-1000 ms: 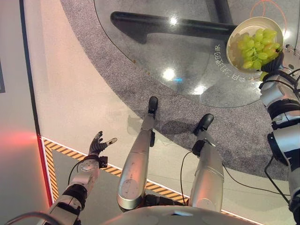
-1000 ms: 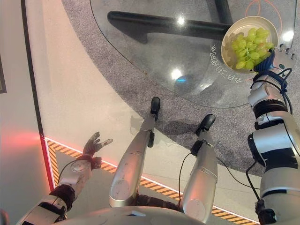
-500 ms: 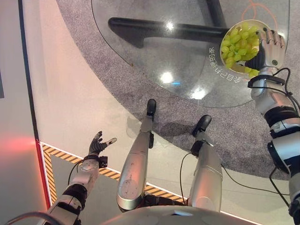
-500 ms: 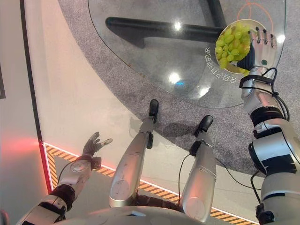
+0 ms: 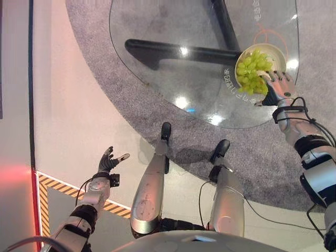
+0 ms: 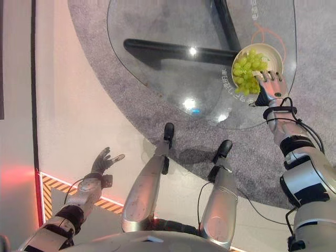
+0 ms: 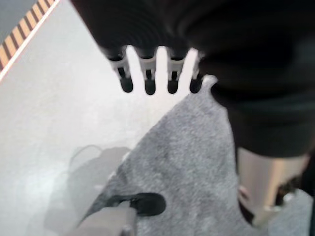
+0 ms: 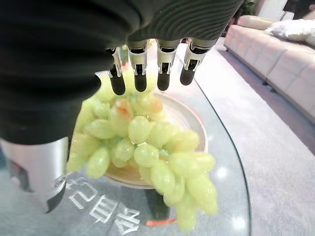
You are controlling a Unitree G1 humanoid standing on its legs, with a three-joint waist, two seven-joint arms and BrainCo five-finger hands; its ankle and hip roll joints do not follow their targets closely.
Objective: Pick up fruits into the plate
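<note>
Green grapes (image 8: 147, 147) sit upper right of frame, bunch resting in the plate (image 5: 277, 51) with its tail spilling over the rim onto the glass table (image 5: 173, 31). Right hand (image 5: 280, 86) just beside it, fingers (image 8: 140, 66) straight, gripping nothing. Nudge the tail inward, slowly. Left hand (image 5: 107, 160) idle lower left, fingers spread.

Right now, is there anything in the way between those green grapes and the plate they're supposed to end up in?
Nothing visible is in the way. The grapes already lie mostly in the plate on the glass table, part of the bunch spilling over its rim. The right hand is right beside them, fingers straight. The left hand hangs open, low at the robot's side.
</note>
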